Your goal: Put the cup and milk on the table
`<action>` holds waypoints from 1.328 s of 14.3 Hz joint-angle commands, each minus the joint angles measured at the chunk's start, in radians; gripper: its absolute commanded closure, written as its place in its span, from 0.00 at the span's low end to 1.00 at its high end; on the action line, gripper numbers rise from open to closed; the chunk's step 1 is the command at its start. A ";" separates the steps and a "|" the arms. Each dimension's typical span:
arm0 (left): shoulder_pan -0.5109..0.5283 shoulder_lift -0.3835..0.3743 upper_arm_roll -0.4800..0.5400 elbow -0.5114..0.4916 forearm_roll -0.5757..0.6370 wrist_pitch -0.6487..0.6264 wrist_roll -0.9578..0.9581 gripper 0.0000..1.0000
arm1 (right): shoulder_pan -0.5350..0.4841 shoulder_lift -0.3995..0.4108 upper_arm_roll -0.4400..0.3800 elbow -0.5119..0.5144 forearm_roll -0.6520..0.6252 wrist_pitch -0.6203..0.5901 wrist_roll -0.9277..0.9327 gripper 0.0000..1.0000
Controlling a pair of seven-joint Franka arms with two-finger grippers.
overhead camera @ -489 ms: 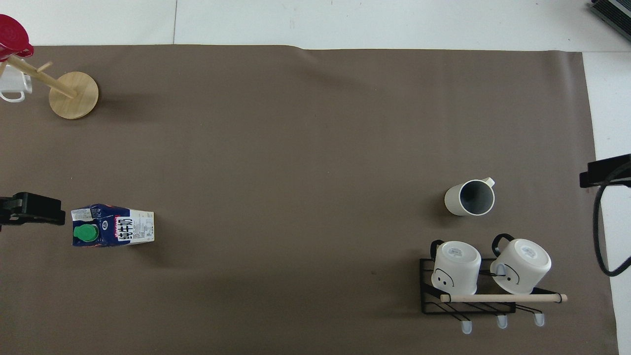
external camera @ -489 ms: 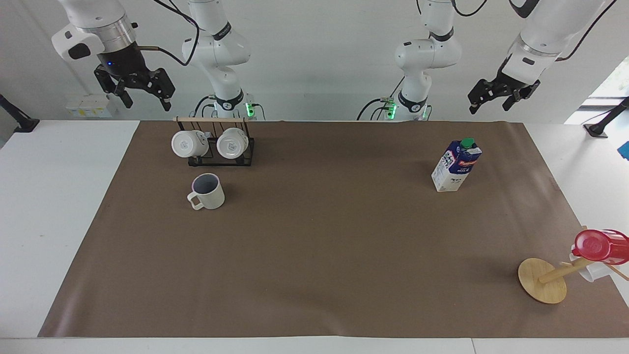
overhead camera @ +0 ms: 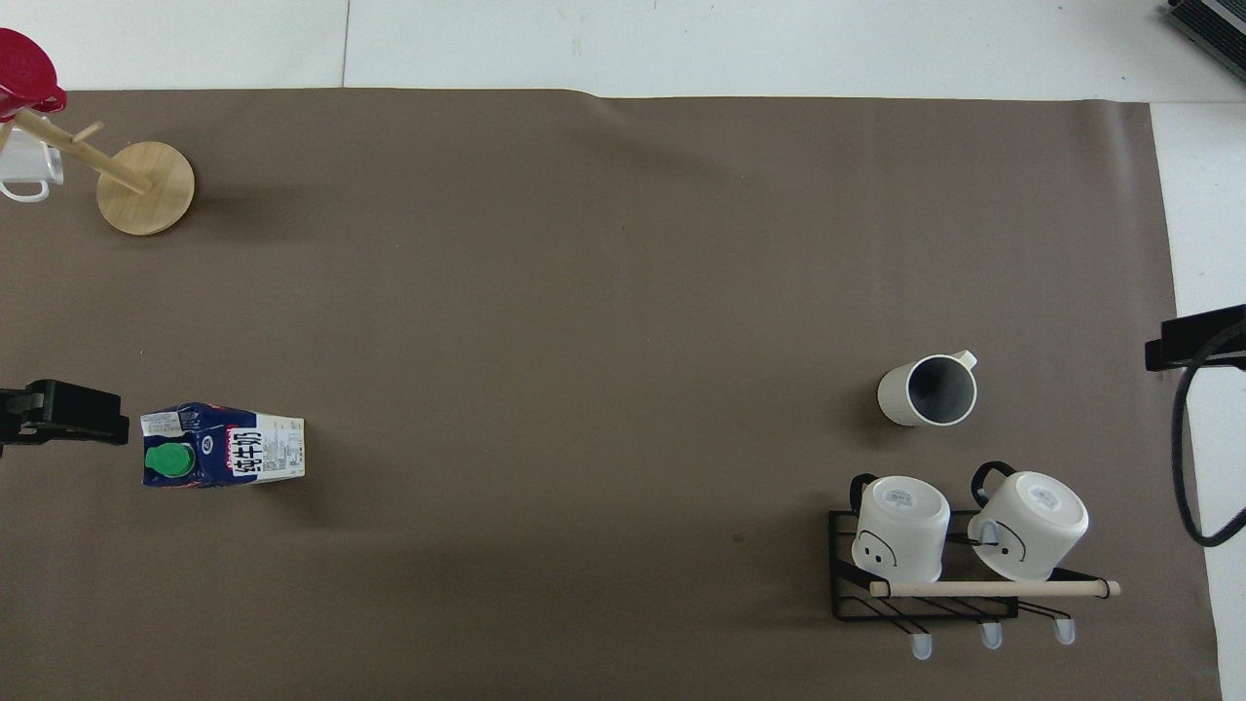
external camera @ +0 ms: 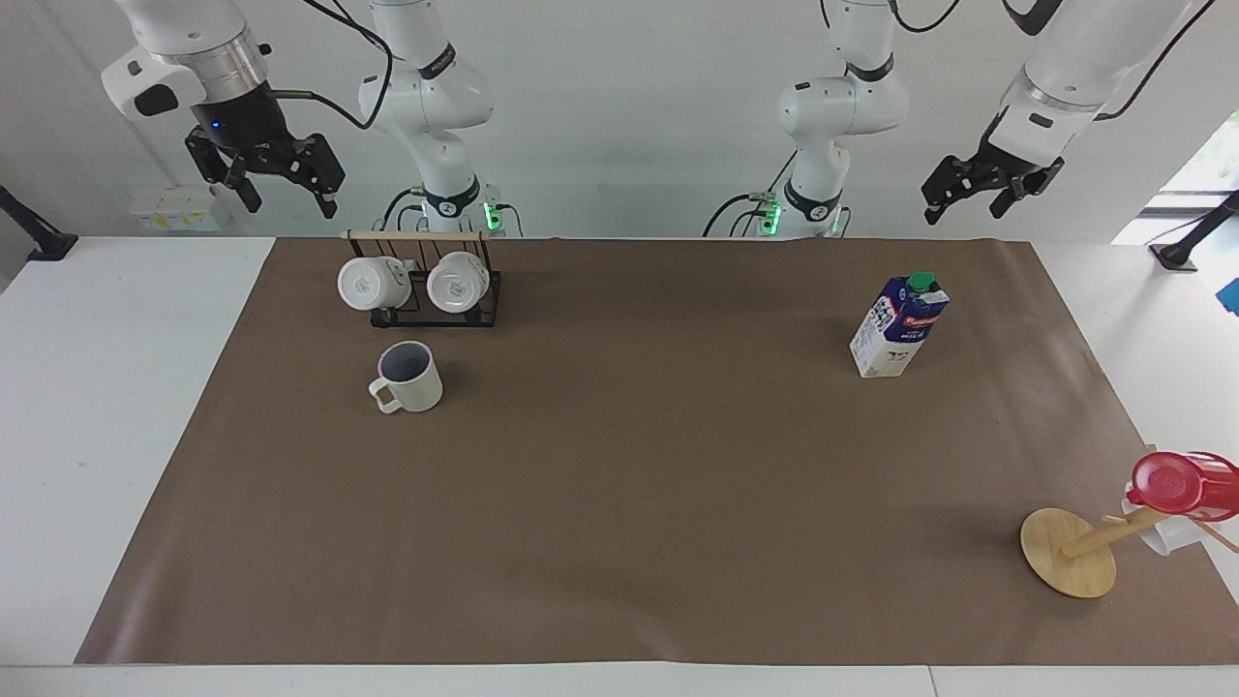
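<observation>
The cup [external camera: 408, 378] stands upright on the brown sheet [external camera: 629, 465] of the table [external camera: 97, 387], just farther from the robots than the mug rack; it also shows in the overhead view [overhead camera: 928, 390]. The milk [external camera: 898, 325] stands upright on the sheet toward the left arm's end, green cap up, and shows in the overhead view [overhead camera: 224, 445]. My right gripper [external camera: 281, 189] hangs open and empty, high over the table's edge beside the rack. My left gripper [external camera: 973, 198] hangs open and empty, high over the sheet's edge, apart from the milk.
A black wire rack [external camera: 426, 300] with a wooden bar holds two white mugs [overhead camera: 900, 526] near the right arm's base. A wooden mug tree [external camera: 1068, 552] with a red cup [external camera: 1176, 482] stands at the sheet's corner, at the left arm's end.
My right gripper has not moved. The left gripper, the cup and the milk have not moved.
</observation>
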 commanded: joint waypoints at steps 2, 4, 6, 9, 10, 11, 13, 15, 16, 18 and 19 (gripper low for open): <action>0.013 0.006 -0.009 0.021 0.016 -0.019 -0.007 0.00 | -0.005 -0.028 0.005 -0.037 -0.009 0.023 -0.013 0.00; 0.013 0.004 -0.009 0.021 0.016 -0.017 -0.007 0.00 | -0.008 -0.026 0.005 -0.034 -0.007 0.020 -0.014 0.00; 0.013 0.006 -0.009 0.021 0.016 -0.017 -0.007 0.00 | -0.009 -0.022 0.005 -0.028 -0.001 0.030 -0.014 0.00; 0.013 0.006 -0.009 0.021 0.016 -0.017 -0.007 0.00 | -0.009 -0.022 0.005 -0.025 0.005 0.023 -0.017 0.00; 0.013 0.006 -0.010 0.021 0.016 -0.017 -0.007 0.00 | -0.016 -0.025 0.002 -0.028 0.005 0.017 -0.017 0.00; 0.013 0.006 -0.010 0.021 0.016 -0.017 -0.007 0.00 | -0.016 -0.022 -0.001 -0.025 0.005 0.020 -0.019 0.00; 0.013 0.006 -0.009 0.021 0.016 -0.017 -0.007 0.00 | -0.016 -0.022 -0.003 -0.025 0.005 0.020 -0.016 0.00; 0.013 0.004 -0.009 0.021 0.018 -0.017 -0.007 0.00 | -0.016 -0.022 -0.006 -0.023 0.006 0.026 -0.017 0.00; 0.013 0.006 -0.009 0.021 0.016 -0.017 -0.007 0.00 | -0.016 -0.022 -0.006 -0.023 0.005 0.021 -0.017 0.00; 0.013 0.006 -0.009 0.021 0.016 -0.017 -0.007 0.00 | -0.016 -0.022 -0.006 -0.025 0.007 0.023 -0.022 0.00; 0.013 0.006 -0.009 0.021 0.016 -0.017 -0.007 0.00 | -0.016 -0.026 -0.006 -0.029 0.007 0.021 -0.025 0.00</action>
